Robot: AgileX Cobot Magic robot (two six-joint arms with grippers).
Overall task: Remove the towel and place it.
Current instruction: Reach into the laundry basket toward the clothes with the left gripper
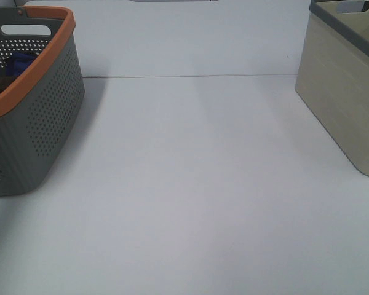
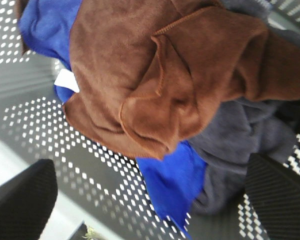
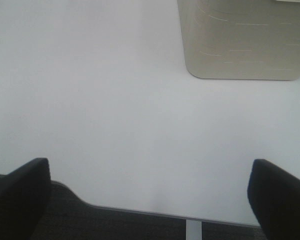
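Observation:
The dark reddish-brown towel (image 2: 155,75) lies crumpled inside the grey perforated basket (image 2: 35,130), with its small white tag (image 2: 66,80) at one edge. It rests on a blue cloth (image 2: 172,180) and a dark grey cloth (image 2: 240,140). My left gripper (image 2: 150,192) hovers open above the pile, its fingers (image 2: 25,197) apart and touching nothing. My right gripper (image 3: 147,177) is open and empty over the bare white table. In the exterior high view neither gripper shows, and only a bit of the towel shows inside the basket (image 1: 43,117).
The grey basket has an orange rim (image 1: 31,80) and stands at the left; a bit of blue cloth (image 1: 19,64) shows in it. A beige basket (image 1: 344,92) stands at the right and also shows in the right wrist view (image 3: 240,45). White table (image 1: 190,184) lies between them.

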